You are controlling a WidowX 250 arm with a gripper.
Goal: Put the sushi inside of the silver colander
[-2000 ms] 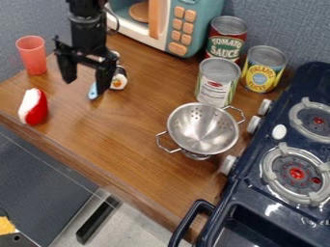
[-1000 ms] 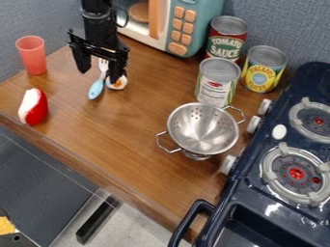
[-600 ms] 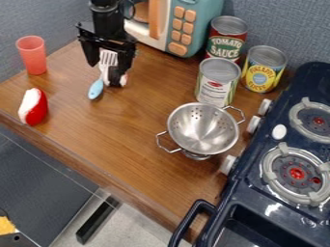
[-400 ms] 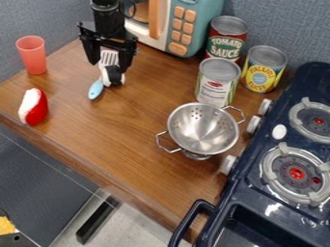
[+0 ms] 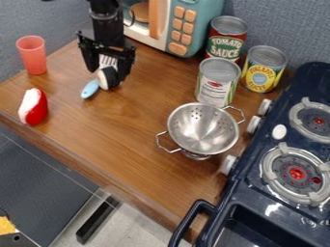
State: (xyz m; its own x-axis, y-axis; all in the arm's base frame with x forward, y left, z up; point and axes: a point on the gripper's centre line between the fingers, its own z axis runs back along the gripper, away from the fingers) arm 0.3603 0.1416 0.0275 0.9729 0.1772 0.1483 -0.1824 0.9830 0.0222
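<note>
Over the sushi (image 5: 109, 77), the black arm (image 5: 107, 24) points downward, its jaws spread apart, unclenched.

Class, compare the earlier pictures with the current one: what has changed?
The claw has moved rightward in the picture, to the sushi. The sushi has shifted slightly left and turned; the utensil's blue handle has shifted left. Whether the sushi is gripped is unclear. The colander and red cup stayed put.
</note>
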